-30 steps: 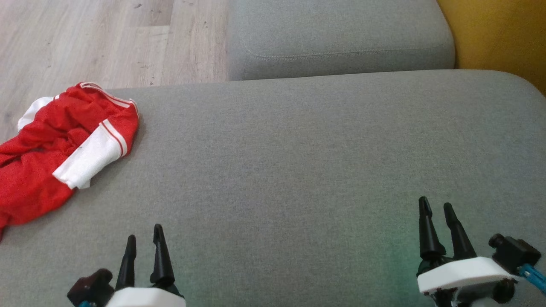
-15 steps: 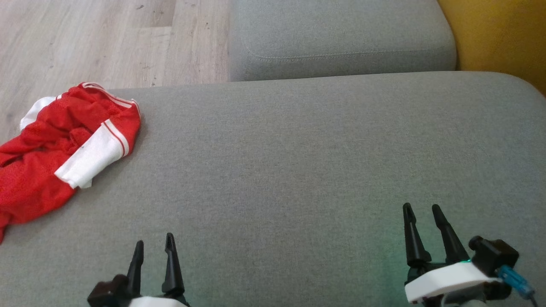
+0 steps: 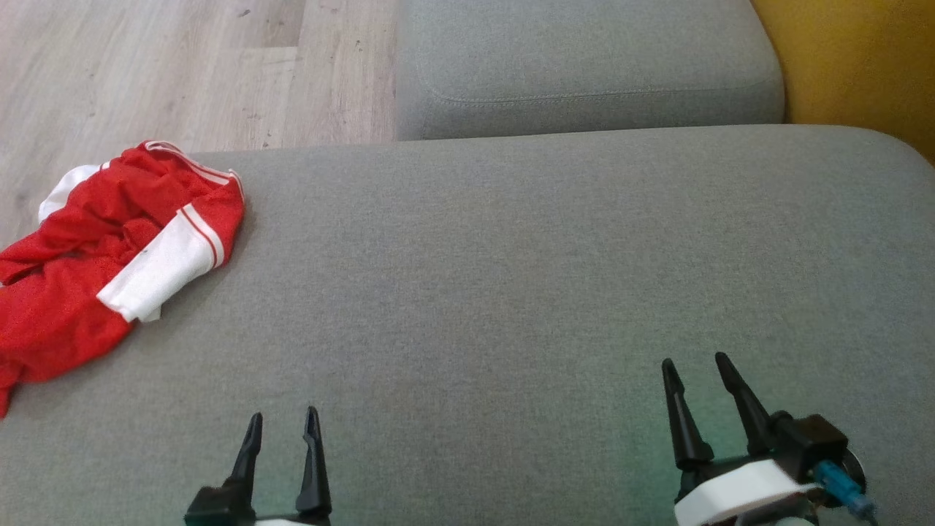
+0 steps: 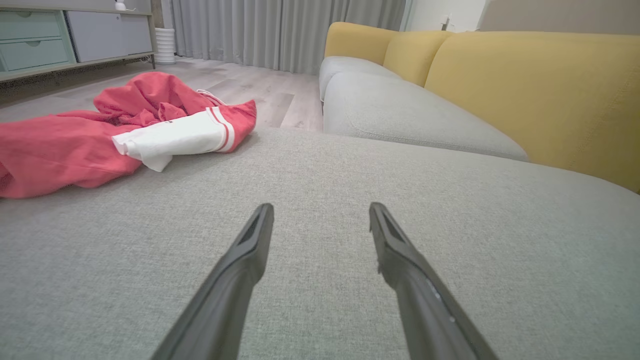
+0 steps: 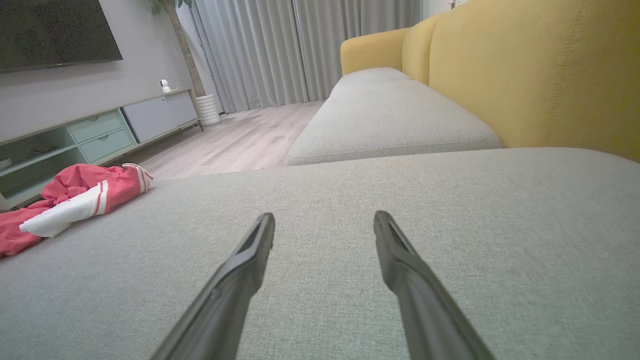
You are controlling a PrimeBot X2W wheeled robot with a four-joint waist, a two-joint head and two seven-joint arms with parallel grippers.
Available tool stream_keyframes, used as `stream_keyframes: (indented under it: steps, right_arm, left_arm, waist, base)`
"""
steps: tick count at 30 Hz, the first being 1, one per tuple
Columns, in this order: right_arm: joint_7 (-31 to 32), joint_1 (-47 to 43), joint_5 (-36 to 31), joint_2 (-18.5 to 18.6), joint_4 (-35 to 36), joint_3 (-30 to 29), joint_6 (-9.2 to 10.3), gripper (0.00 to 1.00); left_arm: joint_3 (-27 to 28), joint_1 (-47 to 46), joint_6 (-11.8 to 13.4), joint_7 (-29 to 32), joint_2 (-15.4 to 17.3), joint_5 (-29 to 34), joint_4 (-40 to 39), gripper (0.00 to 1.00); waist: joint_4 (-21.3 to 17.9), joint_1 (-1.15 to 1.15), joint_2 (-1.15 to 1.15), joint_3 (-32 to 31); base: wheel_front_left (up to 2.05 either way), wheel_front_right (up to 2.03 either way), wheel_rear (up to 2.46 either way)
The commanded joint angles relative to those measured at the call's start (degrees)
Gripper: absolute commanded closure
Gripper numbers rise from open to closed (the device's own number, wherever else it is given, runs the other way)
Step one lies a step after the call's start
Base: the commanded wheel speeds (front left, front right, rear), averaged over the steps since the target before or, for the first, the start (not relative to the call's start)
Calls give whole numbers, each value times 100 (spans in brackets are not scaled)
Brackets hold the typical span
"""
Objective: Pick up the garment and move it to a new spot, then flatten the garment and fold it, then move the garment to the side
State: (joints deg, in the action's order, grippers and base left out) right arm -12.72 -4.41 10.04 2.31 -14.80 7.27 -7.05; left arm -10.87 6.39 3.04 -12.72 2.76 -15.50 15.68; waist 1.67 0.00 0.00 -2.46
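The garment (image 3: 95,270) is a crumpled red piece with white panels and stripes, lying at the far left edge of the grey sofa seat (image 3: 511,277). It also appears in the left wrist view (image 4: 100,135) and, smaller, in the right wrist view (image 5: 75,202). My left gripper (image 3: 283,422) hovers open at the lower left, well to the right of and nearer than the garment, nothing between its fingers. At the lower right my right gripper (image 3: 695,365) is open and empty too, far from the garment.
A second grey seat cushion (image 3: 584,66) lies beyond the near one. The yellow sofa back (image 3: 855,66) rises on the right. Wooden floor (image 3: 168,66) lies past the left edge. A low cabinet (image 5: 100,130) stands across the room.
Both grippers have drawn back toward the bottom of the head view, the right one also shifting left. The garment lies as before; the view shifted slightly.
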Motion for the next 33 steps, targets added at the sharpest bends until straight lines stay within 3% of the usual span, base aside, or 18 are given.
stream_keyframes:
  steps: [1,8,33]
  right_arm:
    - [-108,102,-178,53,159,178,-41,0]
    - [-226,71,-686,56,127,271,-44,0]
    - [-228,35,-679,56,65,230,-44,0]
  left_arm:
    - [132,-107,51,-91,27,163,-153,0]
    - [89,-55,170,-183,33,532,-119,0]
    - [53,47,284,-64,100,349,-200,0]
  waist:
    - [2,0,0,-3]
    - [11,0,0,-21]
    - [33,0,0,-57]
  base:
    - [0,0,0]
    - [0,0,0]
    - [0,0,0]
